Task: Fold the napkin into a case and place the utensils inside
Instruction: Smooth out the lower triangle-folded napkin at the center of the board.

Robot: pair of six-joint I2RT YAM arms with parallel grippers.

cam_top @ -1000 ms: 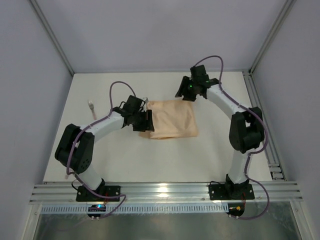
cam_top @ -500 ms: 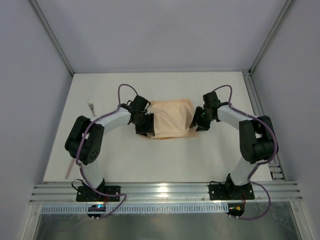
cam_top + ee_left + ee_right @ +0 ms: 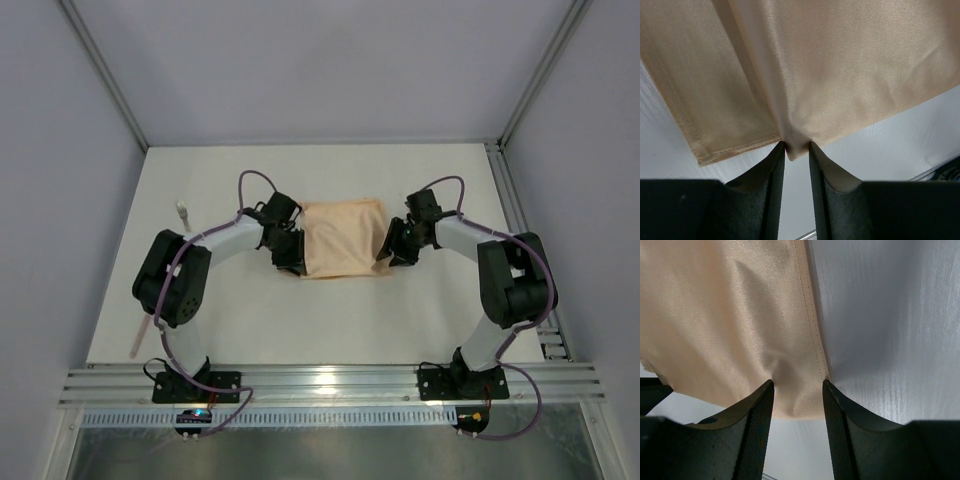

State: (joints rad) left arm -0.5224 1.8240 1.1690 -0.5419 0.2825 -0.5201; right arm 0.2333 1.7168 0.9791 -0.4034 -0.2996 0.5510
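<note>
Tabletop (image 3: pixel 300 320): unchanged; it carries everything in the scene.
Right arm (image 3: pixel 470 235): the main change; it has swung in from the far edge to the napkin's right side and now mirrors the left arm (image 3: pixel 225 240).
Napkin (image 3: pixel 345 238): lies mid-tabletop between the two hands. It is already doubled into a broad rectangle but is not yet a narrow case, and it has barely shifted.
Left hand (image 3: pixel 796 148): has narrowed onto the napkin's near-left corner; a pucker of cloth lies between its fingertips, not yet pinched.
Right hand (image 3: pixel 798 385): jaws apart, astride the near-right hemmed corner; the cloth lies flat between them, not visibly pinched.
Utensils (image 3: pixel 183 211): at the tabletop's left side, well apart from the napkin, untouched.
Meaning: one corner is about to be gripped and the other framed, so the next fold probably waits on both hands closing. Loading the utensils is still some way off.
</note>
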